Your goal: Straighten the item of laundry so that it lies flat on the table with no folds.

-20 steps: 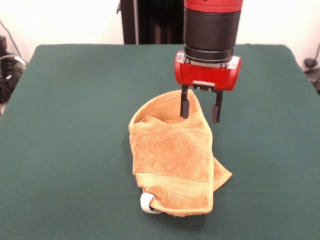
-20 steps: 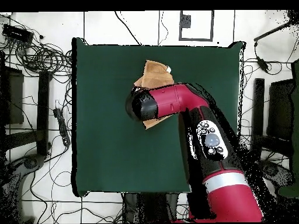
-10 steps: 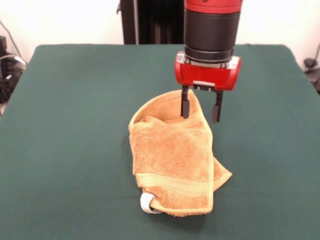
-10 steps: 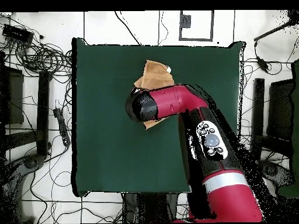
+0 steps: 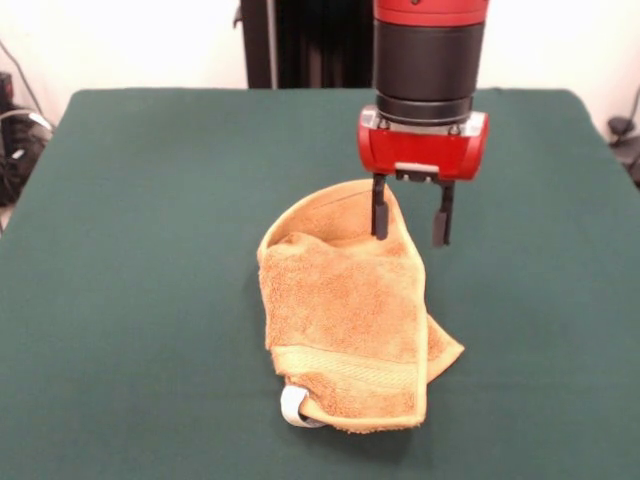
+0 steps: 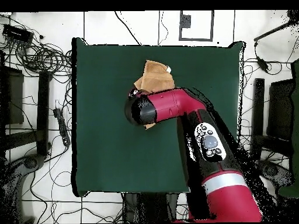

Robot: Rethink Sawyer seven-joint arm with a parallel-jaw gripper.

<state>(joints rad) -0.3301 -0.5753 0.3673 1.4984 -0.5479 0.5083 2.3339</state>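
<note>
- My arm (image 6: 193, 116) descends vertically in the front view; the black wrist cylinder and red gripper housing point straight down.
- My gripper (image 5: 410, 215) is released: both fingers hang parallel with a clear gap between them, holding nothing.
- One finger (image 5: 380, 210) stands in front of the towel's raised far fold; the other finger (image 5: 441, 215) hangs just beside the towel's edge, over bare cloth.
- The towel (image 5: 345, 320) lies crumpled and folded on the table (image 5: 150, 250), near its middle, with a curled rim at the far end.
- Its white tag loop (image 5: 293, 407) shows at the near hem.
- Overhead, my arm covers part of the towel (image 6: 153, 74).
</note>
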